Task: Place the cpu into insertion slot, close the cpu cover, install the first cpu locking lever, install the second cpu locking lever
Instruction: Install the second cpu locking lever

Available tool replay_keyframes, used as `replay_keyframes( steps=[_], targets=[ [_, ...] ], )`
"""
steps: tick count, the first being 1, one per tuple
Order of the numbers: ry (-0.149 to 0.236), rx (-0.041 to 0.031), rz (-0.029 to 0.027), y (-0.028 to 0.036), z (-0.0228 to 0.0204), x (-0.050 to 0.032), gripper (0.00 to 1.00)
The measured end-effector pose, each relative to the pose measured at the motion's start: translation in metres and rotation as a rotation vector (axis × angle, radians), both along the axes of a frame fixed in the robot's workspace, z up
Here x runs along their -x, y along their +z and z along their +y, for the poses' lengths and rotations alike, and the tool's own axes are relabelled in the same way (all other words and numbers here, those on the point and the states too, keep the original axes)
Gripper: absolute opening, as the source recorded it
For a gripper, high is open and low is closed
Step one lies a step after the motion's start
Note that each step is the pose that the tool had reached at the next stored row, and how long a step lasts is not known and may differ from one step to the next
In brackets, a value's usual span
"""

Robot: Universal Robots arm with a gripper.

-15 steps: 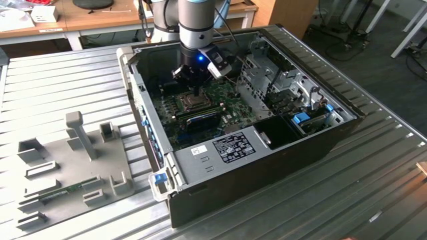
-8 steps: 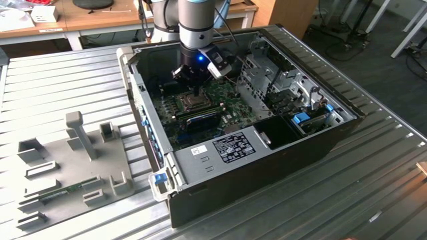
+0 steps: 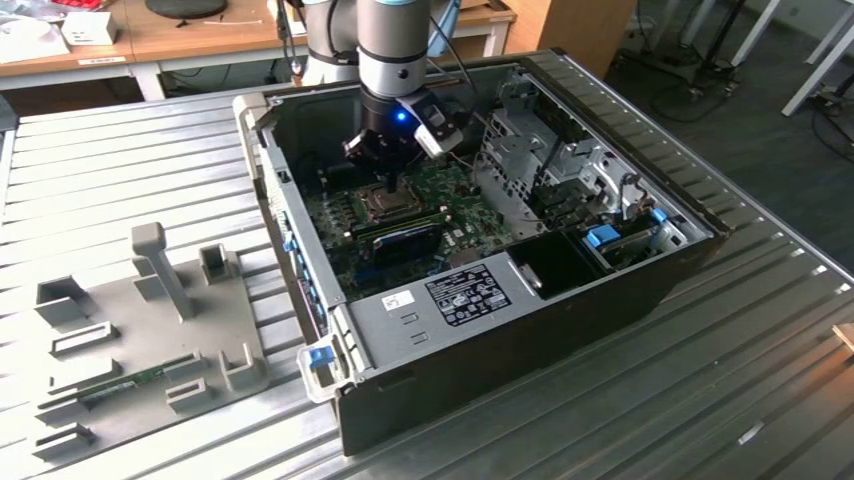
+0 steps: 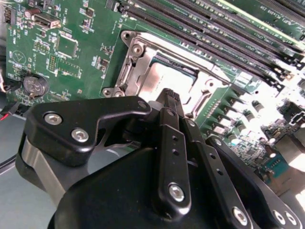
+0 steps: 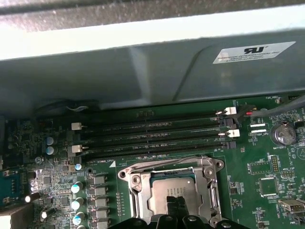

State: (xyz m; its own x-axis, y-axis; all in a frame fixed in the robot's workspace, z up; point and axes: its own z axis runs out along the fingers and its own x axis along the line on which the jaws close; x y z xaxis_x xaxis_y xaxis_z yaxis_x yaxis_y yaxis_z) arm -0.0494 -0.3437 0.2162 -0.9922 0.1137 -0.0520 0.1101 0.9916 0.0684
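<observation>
One arm down inside the open computer case (image 3: pixel 534 300), reaching straight onto the green circuit board (image 5: pixel 267 191). Gripper (image 5: pixel 176 205) planted over the middle of the insertion slot (image 3: pixel 387 207), fingers clenched together with nothing between them, tips at or just above the cpu (image 5: pixel 164 188). Cannot tell contact from a hair of clearance in either wrist view.

Sits flat and square in the socket, that pale chip (image 4: pixel 164 78): looks placed, not carried. Step one reads as done, then.

Around the chip, the cpu cover (image 5: pixel 209 191), a silvery frame with its window showing the chip's face. Seems to lie low over the socket in both wrist views, bright plate (image 4: pixel 143 57) on the side toward the memory slots (image 5: pixel 152 136), though hard to call fully down rather than just resting. Hard to make out the locking levers as well; no clear sign of either one hooked under its catch.

Best guess at the step in hand: closing or pressing the cover, with pinched fingertips used as a pusher rather than a clamp.

Calls for a gentle, centred push, kept on metal and off the chip's edges, and for a check that the frame sits level all round. Calls for care sideways too: memory slots just beside the socket on one side, small capacitors close on another, coin battery (image 5: pixel 281 133) well apart.
</observation>
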Motion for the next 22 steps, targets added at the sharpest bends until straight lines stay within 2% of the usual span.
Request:
replay_keyframes(
  steps=[9, 16, 22],
  targets=[
    [0.000, 0.0000, 0.0004, 0.0002, 0.0000, 0.0000, 0.10],
    [0.000, 0.0001, 0.0005, 0.0106, 0.0000, 0.0000, 0.10],
    [0.000, -0.0001, 0.0004, 0.0120, 0.0000, 0.0000, 0.10]
  ],
)
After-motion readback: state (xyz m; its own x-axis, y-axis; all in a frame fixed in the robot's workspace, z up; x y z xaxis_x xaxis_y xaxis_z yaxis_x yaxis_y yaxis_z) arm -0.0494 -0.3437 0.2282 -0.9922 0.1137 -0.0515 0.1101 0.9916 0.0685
